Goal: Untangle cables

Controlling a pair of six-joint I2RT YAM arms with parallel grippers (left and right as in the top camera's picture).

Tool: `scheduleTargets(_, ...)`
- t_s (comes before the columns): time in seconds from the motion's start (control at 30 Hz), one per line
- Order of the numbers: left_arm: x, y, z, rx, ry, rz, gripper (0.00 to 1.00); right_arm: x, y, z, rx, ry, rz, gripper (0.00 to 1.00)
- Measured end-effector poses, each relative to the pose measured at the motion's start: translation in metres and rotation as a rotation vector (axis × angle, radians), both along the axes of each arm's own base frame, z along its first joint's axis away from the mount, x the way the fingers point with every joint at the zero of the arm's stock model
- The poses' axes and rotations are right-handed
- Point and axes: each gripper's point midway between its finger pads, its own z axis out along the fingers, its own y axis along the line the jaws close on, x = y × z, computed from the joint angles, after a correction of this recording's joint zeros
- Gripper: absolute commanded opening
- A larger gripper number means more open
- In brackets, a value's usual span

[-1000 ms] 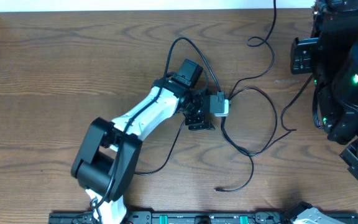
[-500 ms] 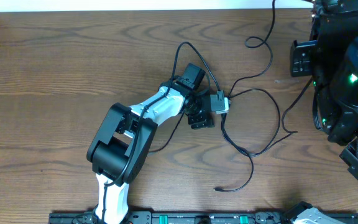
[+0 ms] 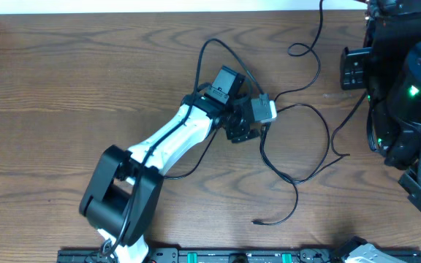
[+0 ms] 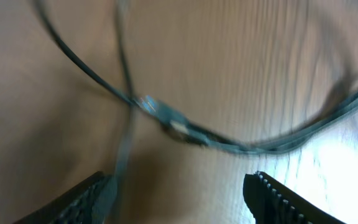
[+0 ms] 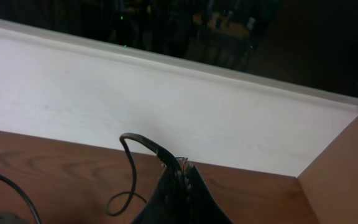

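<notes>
Cables (image 4: 180, 127) beneath left gripper (image 4: 182, 199), jaws well apart

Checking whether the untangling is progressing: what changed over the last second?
In the overhead view the left gripper crept up and right, toward the far edge; its elbow swung right, then back. It stayed open, gripping nothing. The black cable looped to its right and the right arm kept their places.
</notes>
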Motion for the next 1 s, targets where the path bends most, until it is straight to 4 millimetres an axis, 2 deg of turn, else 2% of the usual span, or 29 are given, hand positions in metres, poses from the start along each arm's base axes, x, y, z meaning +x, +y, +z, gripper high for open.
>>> scheduleTargets(0.1, 0.012, -0.001, 0.003, 0.003, -0.054, 0.023, 0.72, 0.003, 0.002, -0.003, -0.005, 0.008, 0.0, 0.01)
scheduleTargets(0.43, 0.035, 0.007, -0.047, 0.109, -0.095, 0.06, 0.72, 0.007, 0.005, -0.01, -0.02, 0.031, 0.0, 0.01)
scheduleTargets(0.67, 0.042, 0.012, -0.051, 0.137, -0.121, 0.07, 0.71, 0.007, 0.005, -0.012, -0.025, 0.039, 0.0, 0.01)
scheduleTargets(0.87, 0.054, 0.032, -0.065, 0.158, -0.098, 0.116, 0.7, 0.005, 0.004, -0.018, -0.042, 0.064, 0.0, 0.01)
scheduleTargets(1.0, 0.063, 0.048, -0.071, 0.17, -0.086, 0.15, 0.59, 0.005, 0.004, -0.018, -0.042, 0.065, 0.0, 0.01)
